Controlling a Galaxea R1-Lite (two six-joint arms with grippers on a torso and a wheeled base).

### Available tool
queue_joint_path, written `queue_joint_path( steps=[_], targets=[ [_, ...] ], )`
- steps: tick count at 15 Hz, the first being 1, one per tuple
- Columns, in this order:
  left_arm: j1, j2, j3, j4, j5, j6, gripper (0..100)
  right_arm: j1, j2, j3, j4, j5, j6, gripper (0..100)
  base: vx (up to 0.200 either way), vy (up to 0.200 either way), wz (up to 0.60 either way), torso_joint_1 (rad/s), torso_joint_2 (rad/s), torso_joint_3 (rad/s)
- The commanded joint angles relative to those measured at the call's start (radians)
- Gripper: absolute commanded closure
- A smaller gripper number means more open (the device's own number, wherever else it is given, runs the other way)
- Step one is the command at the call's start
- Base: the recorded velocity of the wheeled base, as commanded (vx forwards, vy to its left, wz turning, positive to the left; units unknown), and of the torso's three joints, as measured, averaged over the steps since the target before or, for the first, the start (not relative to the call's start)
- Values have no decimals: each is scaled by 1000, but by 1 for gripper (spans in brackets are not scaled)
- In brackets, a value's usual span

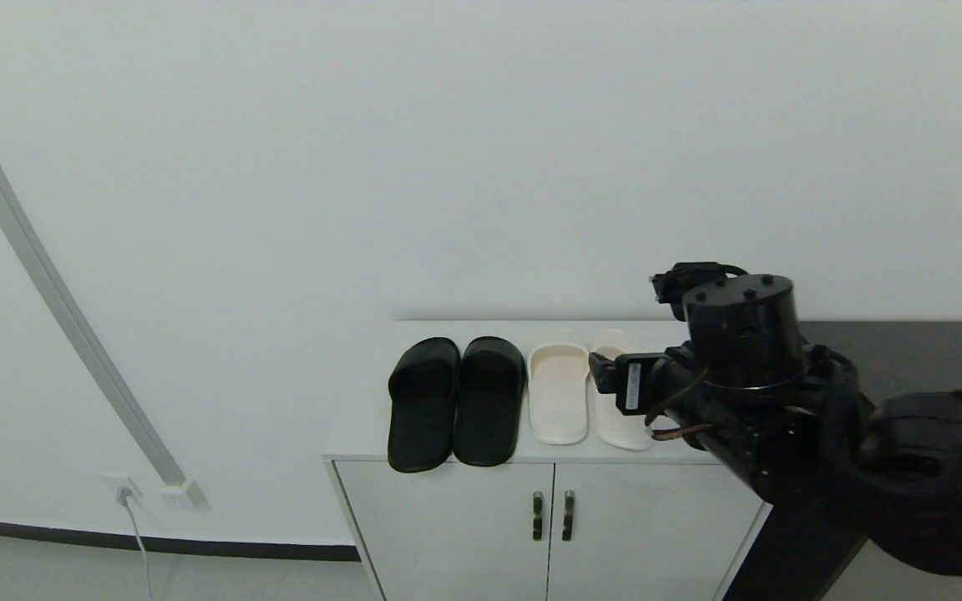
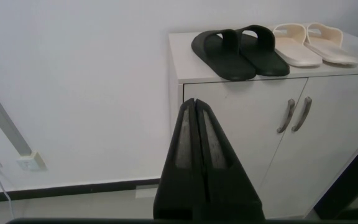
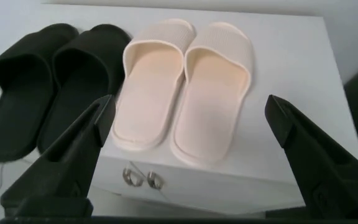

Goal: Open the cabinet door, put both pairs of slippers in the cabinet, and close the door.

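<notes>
Black slippers and cream slippers lie side by side on the shut cabinet, toes to the wall. The right pincer hangs wide above the cream pair, likely for grasping. The left pincer is pressed together, lower.

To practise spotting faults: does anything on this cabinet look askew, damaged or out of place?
Nothing much. The black slippers and cream slippers lie neatly side by side on the cabinet; its doors are shut and level. Only the black heels jut slightly over the front edge.
</notes>
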Motion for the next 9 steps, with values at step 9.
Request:
queue_joint_path(
  steps=[9],
  targets=[
    [0,1,0,1,0,0,100,-77,418,-286,-92,-30,3,0,0,0,0,0,0,0]
  ],
)
